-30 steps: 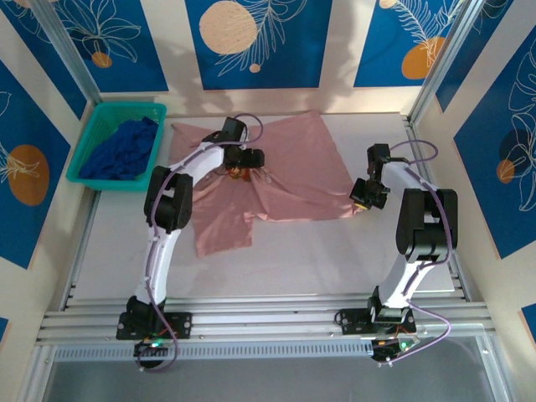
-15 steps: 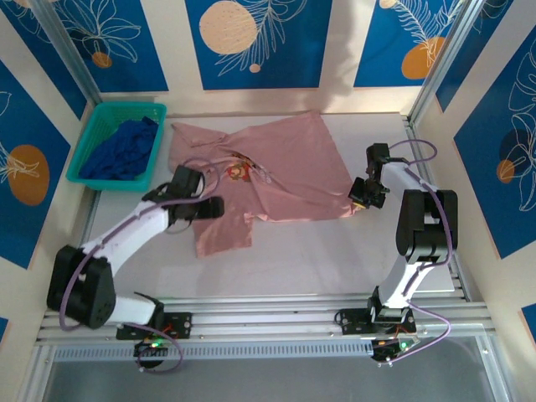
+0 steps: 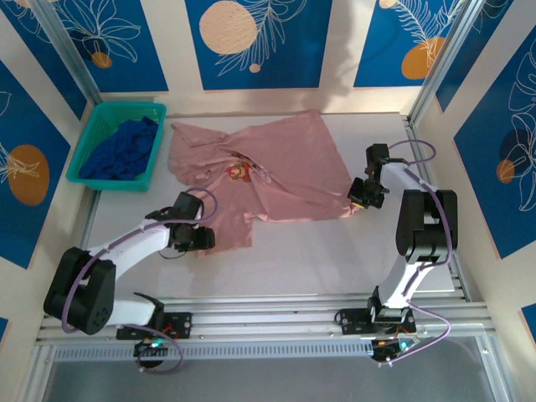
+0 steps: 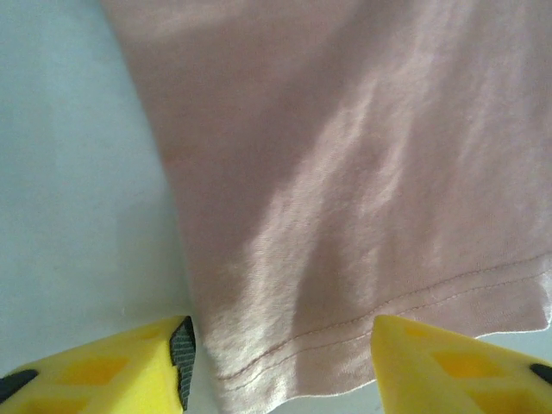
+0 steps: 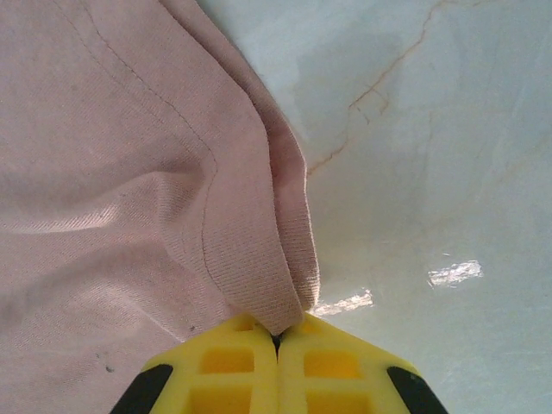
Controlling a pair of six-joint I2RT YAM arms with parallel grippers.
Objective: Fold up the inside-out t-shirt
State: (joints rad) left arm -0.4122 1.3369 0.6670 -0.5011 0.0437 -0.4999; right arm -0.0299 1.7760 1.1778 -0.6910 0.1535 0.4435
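The dusty-pink t-shirt [image 3: 289,163] lies spread over the far middle of the white table [image 3: 327,251]. It is rumpled at its far-left part, and a narrower flap reaches toward the near left. A small yellow-and-dark print [image 3: 239,172] shows near the middle (too small to make out what it depicts).

The left gripper [image 3: 201,239] sits low at the near-left corner of that flap; from above, the wrist body hides its fingertips. The left wrist camera shows its yellow fingers [image 4: 129,371] standing well apart. One is at the cloth's side edge and the other is over the stitched hem, with the cloth lying flat between them and unpinched. Both fingers are cut off by the bottom of the frame.

The right gripper [image 3: 358,199] is at the shirt's near-right corner. In its wrist view the yellow fingers [image 5: 233,354] are pressed together on a folded ridge of the seamed edge, and the pinched cloth disappears between the pads.

A teal basket [image 3: 88,138] at the far left holds a crumpled dark blue garment [image 3: 121,149], apart from the shirt.
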